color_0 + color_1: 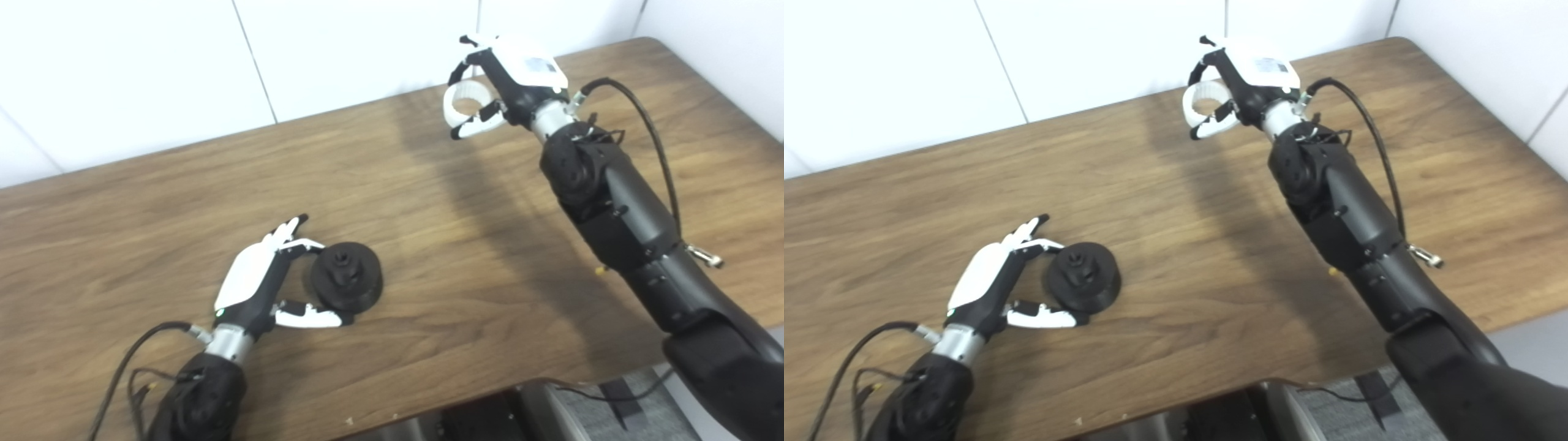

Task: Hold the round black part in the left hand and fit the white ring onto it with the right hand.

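The round black part (347, 277) rests on the wooden table (429, 245), left of centre. My left hand (263, 275) lies just to its left, partly closed around it. One curled finger reaches the part's upper left rim, the thumb stretches along its near edge, and the other fingers point away. Far back by the wall, my right hand (502, 79) is shut on the white ring (467, 101). The ring sits between its fingers and thumb with its opening facing me, and it is well above the table.
White wall panels (343, 49) run right behind the table's far edge, close to my right hand. The table's rounded right corner (649, 43) is near the right arm. Dark equipment and cables (551, 410) sit below the front edge.
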